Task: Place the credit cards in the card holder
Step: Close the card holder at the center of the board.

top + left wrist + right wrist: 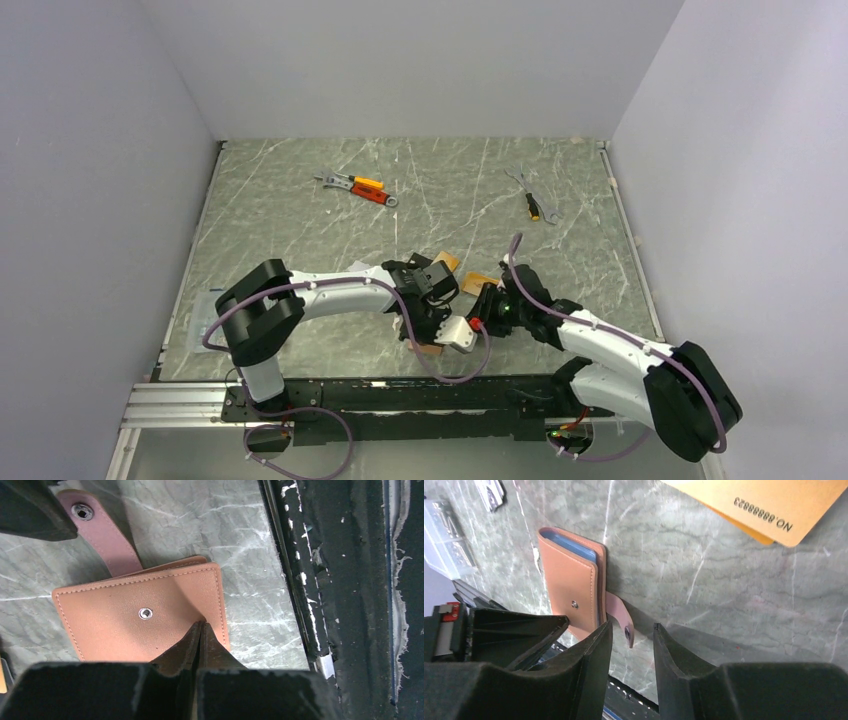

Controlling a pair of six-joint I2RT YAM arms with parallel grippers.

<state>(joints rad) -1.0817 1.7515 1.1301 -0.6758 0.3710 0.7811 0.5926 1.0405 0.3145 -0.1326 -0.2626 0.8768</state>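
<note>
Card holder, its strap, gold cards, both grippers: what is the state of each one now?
card holder, folded shut, lying flat
strap, unsnapped, sticking out sideways
gold cards, overlapping, outside the holder
left gripper, shut, tips on the holder's cover
right gripper, open, strap end between its fingers

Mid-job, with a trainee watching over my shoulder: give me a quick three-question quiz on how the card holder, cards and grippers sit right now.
1. True or false: the card holder has its strap snapped shut.
2. The right gripper has its fingers: A) open, either side of the strap's end; B) shut on the card holder's body; C) shut with nothing between them.
3. Fill in: ___ orange-gold cards lie overlapped on the table, outside the card holder.

Key: 1 false, the strap lies loose; 2 A; 3 two.
</note>
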